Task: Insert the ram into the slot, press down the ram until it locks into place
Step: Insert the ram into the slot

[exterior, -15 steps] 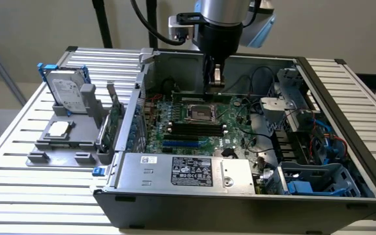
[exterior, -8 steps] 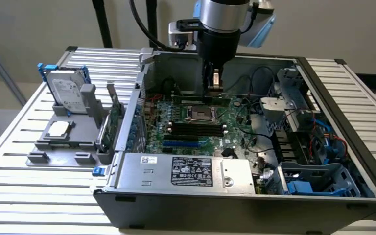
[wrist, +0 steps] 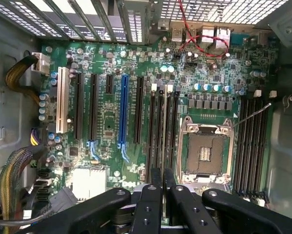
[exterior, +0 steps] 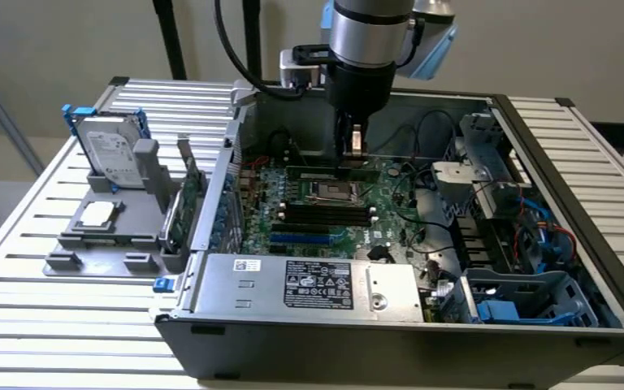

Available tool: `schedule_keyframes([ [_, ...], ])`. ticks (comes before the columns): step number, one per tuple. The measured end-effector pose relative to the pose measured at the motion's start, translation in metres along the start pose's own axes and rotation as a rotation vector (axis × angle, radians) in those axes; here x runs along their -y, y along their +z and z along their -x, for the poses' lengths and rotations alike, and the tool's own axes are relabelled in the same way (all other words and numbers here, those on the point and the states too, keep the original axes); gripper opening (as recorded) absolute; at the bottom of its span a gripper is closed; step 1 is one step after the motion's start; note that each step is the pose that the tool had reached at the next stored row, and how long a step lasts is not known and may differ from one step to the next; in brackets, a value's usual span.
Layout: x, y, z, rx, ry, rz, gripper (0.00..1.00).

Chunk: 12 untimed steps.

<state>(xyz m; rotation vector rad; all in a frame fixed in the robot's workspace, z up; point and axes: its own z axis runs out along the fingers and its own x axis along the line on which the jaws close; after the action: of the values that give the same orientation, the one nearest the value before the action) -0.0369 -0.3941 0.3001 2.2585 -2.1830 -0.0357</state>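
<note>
Silver metal slats make the table (exterior: 30,244) that we see in the exterior view. On it lies a big computer case (exterior: 399,349) with its side off. At the exterior view's left sits a gray holder (exterior: 106,236) with a hard drive (exterior: 111,154) standing in it. We cannot read the sticker on the hard drive.

We see the robot arm (exterior: 366,41) reach straight down into the case. Its gripper (exterior: 353,153) has its two fingers pinched on the top edge of the ram (exterior: 318,173). The ram hangs in the air above the green board, over the memory slots on the near side of the square chip socket (exterior: 328,193). It is not yet in its slot. Four black memory slots (exterior: 323,215) lie bare on the near side of the socket.

At the front of the case is a silver box (exterior: 225,284) with a black label (exterior: 323,288) and a small white label (exterior: 247,264). Both have writing, but it is too small for us to read.

In the wrist view we look down on the motherboard (wrist: 107,112). The black fingers (wrist: 156,180) are very close together, with only a thin gap between them. We see a blue slot (wrist: 123,112), a white slot (wrist: 63,100) and red wires (wrist: 195,39). We see no writing there that we can read.
</note>
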Motion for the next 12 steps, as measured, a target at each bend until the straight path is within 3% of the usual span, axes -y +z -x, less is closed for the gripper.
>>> schedule_keyframes([
  [12, 0.0003, 0.0217, 0.0, 0.0, 0.0, -0.0002, 0.13],
])
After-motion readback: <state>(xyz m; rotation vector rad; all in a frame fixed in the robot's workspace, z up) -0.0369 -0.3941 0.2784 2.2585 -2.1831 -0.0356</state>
